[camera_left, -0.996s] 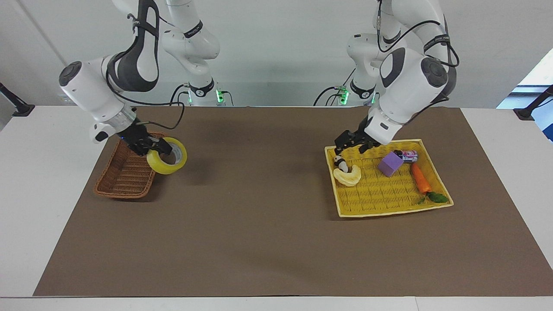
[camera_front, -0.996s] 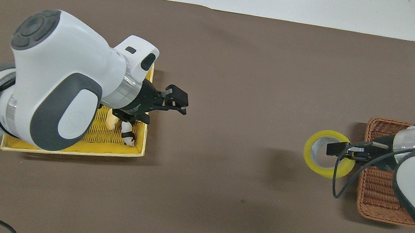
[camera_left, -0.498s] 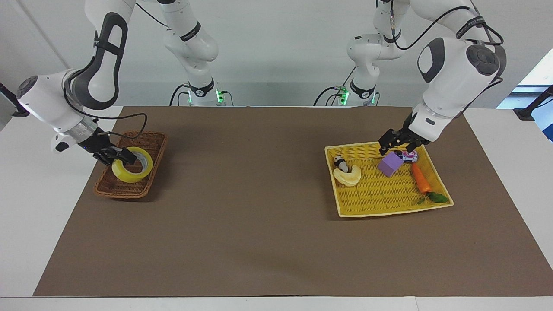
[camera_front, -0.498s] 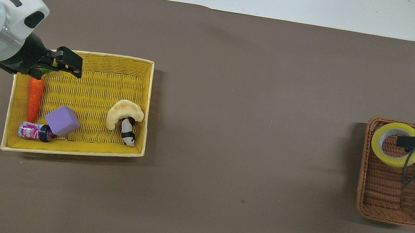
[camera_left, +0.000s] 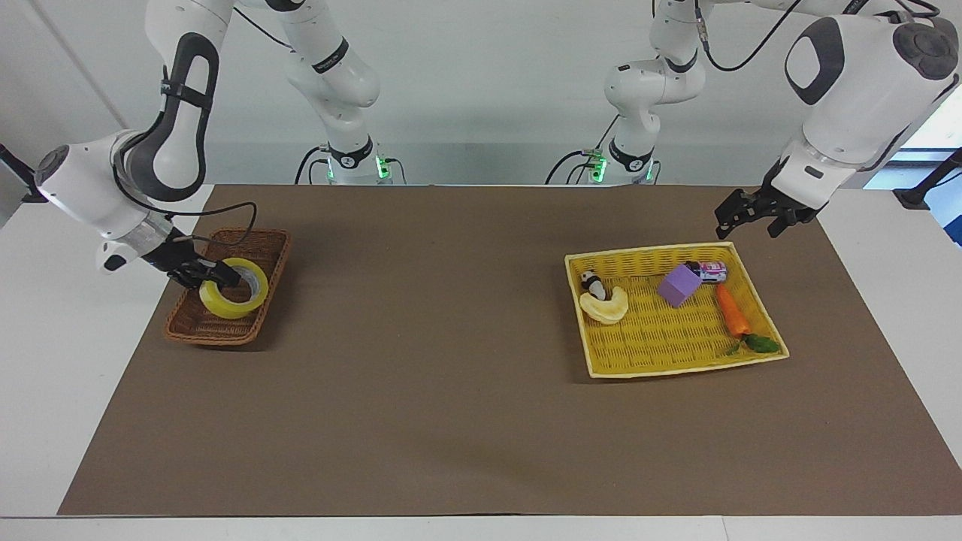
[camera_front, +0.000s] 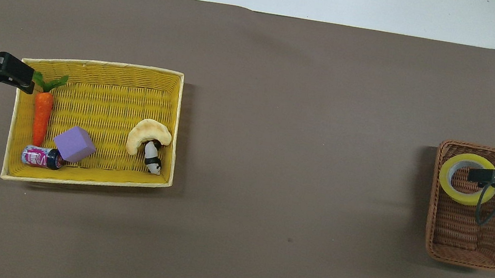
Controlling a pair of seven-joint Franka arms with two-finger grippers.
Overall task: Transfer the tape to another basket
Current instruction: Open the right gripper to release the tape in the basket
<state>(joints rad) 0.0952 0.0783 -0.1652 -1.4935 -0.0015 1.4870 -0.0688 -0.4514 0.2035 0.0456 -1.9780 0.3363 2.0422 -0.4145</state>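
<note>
At the left of the facing view, the right gripper [camera_left: 214, 275] holds the wide roll of translucent yellow packing tape [camera_left: 234, 297] over the small, deep, dark brown woven wicker basket [camera_left: 197, 329]; the roll sits tilted, and I cannot tell whether its lower edge already touches the basket's floor. The jaws are closed on the wall of the roll – one finger inside the pale core, the other outside, as the overhead view suggests, where the right gripper [camera_front: 492, 176] comes in at the right edge of the frame. What could go wrong, in my judgement: if the jaws open while the roll is tilted and not yet supported, it may land on its edge, roll against the sloping side and lean on the rim instead of lying flat. Also, the finger inside the core could catch on the roll when the arm pulls away and drag it, or the light basket with it. At the upper right of the facing view, the left gripper [camera_left: 751, 213] waits in the air over the brown mat, just off the corner of the shallow bright yellow woven tray-basket [camera_left: 601, 368]. Its jaws look open and hold nothing.
</note>
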